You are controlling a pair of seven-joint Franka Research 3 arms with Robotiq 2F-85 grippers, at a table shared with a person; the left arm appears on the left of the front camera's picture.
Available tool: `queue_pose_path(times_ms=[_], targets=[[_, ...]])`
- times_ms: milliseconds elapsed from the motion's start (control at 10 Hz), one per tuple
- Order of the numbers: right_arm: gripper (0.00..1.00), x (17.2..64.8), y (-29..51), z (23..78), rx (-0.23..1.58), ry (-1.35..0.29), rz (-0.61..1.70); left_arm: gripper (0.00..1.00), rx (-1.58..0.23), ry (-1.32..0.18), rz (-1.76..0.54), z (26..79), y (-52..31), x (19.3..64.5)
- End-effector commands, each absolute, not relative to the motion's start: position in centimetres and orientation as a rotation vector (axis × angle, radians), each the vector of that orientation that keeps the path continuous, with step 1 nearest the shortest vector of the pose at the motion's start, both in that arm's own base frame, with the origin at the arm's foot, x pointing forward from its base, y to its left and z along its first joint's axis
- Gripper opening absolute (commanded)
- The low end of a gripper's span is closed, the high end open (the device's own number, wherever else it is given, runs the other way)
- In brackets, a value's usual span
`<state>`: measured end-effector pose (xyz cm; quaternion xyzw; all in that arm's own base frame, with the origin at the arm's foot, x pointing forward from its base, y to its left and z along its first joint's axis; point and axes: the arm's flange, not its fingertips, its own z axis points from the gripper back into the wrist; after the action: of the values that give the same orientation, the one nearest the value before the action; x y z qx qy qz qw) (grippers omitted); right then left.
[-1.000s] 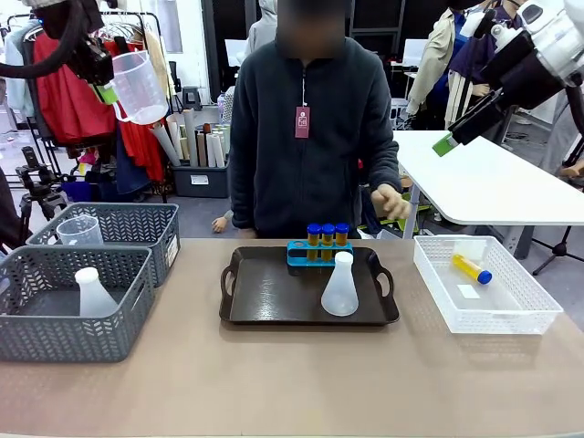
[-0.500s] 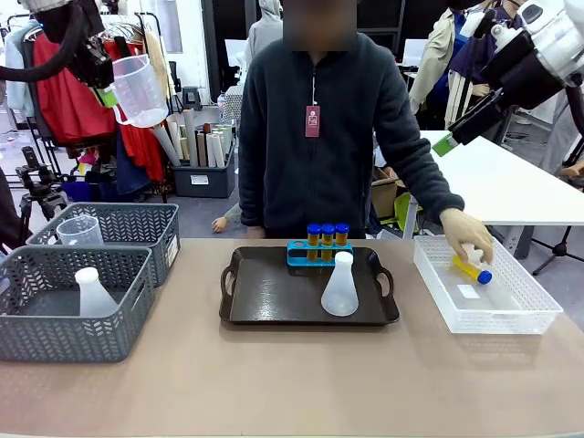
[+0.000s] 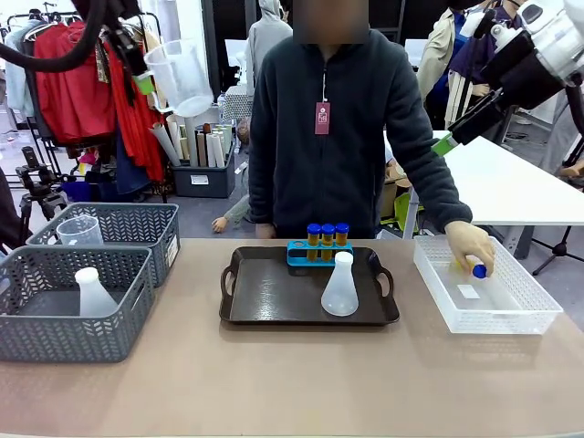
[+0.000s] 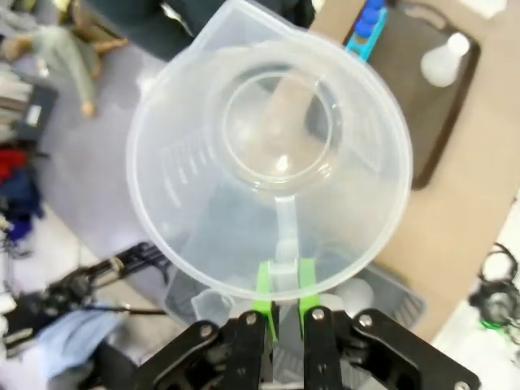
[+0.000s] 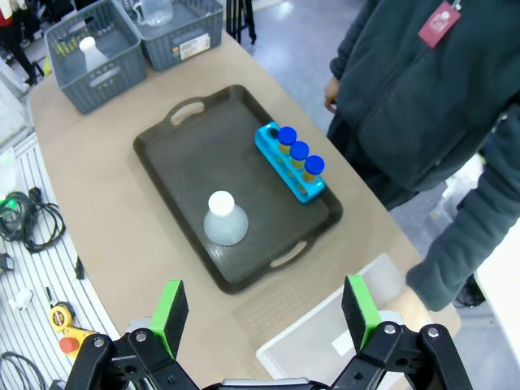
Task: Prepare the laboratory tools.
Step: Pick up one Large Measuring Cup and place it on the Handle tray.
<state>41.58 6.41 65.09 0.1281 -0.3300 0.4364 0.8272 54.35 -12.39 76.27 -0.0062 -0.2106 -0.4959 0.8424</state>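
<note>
High at the back left, my left gripper (image 3: pixel 143 82) is shut on the handle of a clear measuring beaker (image 3: pixel 180 77). In the left wrist view the green pads (image 4: pixel 264 284) pinch that handle below the beaker's (image 4: pixel 272 158) open mouth. On the black tray (image 3: pixel 269 294) stand a white conical flask (image 3: pixel 339 286) and a blue rack (image 3: pixel 317 253) holding three amber blue-capped tubes (image 3: pixel 327 234). My right gripper (image 3: pixel 445 142) hangs open, high at the right, with nothing between its fingers (image 5: pixel 173 305). Below it lie the tray (image 5: pixel 187 154), flask (image 5: pixel 224 219) and rack (image 5: pixel 290 162).
The person's hand (image 3: pixel 469 246) grips a blue-capped tube (image 3: pixel 479 270) inside the white mesh basket (image 3: pixel 511 315) at the right. Two grey baskets (image 3: pixel 55 342) at the left hold another flask (image 3: pixel 91 294) and another beaker (image 3: pixel 80 230).
My left gripper has carried the beaker to the right. The person's hand has reached into the white mesh basket and closed on the tube there.
</note>
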Motion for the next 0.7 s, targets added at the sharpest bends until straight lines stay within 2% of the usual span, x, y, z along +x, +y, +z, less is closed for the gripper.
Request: queue_pose_path(times_ms=[0,600], targets=[[1.0,41.5,6.4,65.2,0.288,-0.706,0.932,0.0,-0.02,-0.465,-1.154,75.1,-14.8,53.7],[1.0,41.5,6.4,65.2,0.288,-0.706,0.932,0.0,-0.007,-0.391,-1.478,66.6,-24.9,52.6]])
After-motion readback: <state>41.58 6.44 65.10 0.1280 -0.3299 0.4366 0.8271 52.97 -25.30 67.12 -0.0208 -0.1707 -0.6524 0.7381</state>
